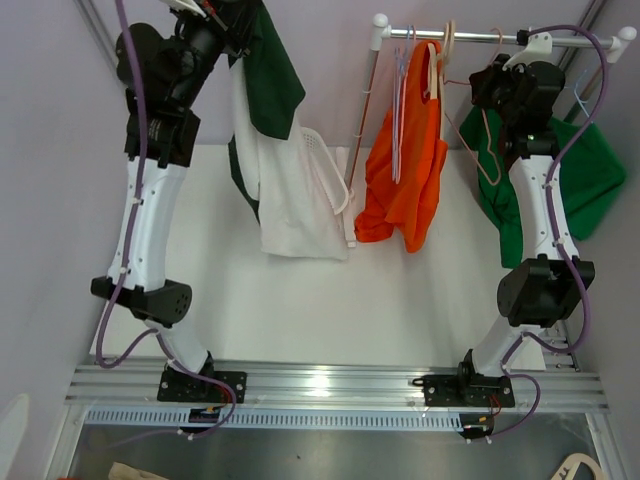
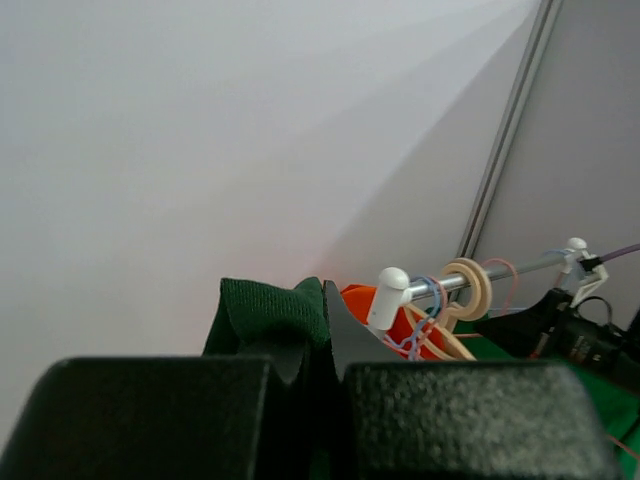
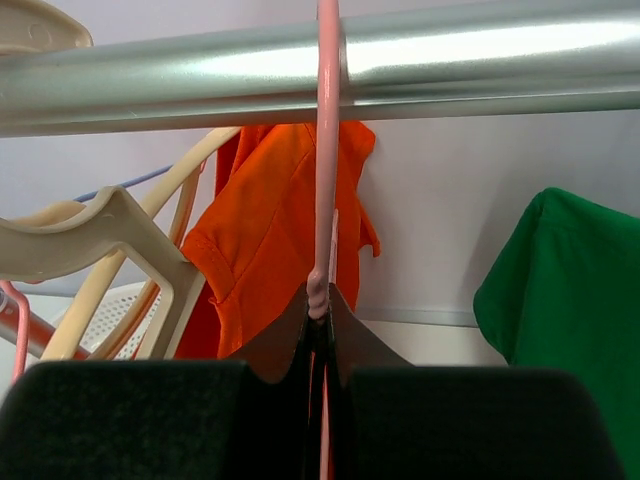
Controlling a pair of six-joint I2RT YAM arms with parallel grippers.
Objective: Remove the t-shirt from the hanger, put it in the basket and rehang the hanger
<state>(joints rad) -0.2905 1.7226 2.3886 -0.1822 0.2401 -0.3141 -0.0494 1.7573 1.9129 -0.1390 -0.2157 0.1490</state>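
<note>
My left gripper (image 1: 235, 25) is raised high at the back left and shut on a white t-shirt with dark green sleeves, which hangs down from it. In the left wrist view the green cloth (image 2: 265, 315) is pinched between the jaws of the left gripper (image 2: 318, 300). My right gripper (image 1: 500, 72) is up at the rail (image 1: 480, 38), shut on the neck of a pink wire hanger (image 1: 488, 150). In the right wrist view the right gripper (image 3: 320, 305) clamps the pink hanger (image 3: 327, 150) just under the rail (image 3: 450, 60), and the hook sits over the rail.
An orange t-shirt (image 1: 410, 170) hangs on the rail with cream hangers (image 3: 110, 240) and thin wire hangers. A brighter green garment (image 1: 590, 180) hangs behind the right arm. A white mesh basket (image 1: 325, 165) stands behind the white shirt with dark green sleeves.
</note>
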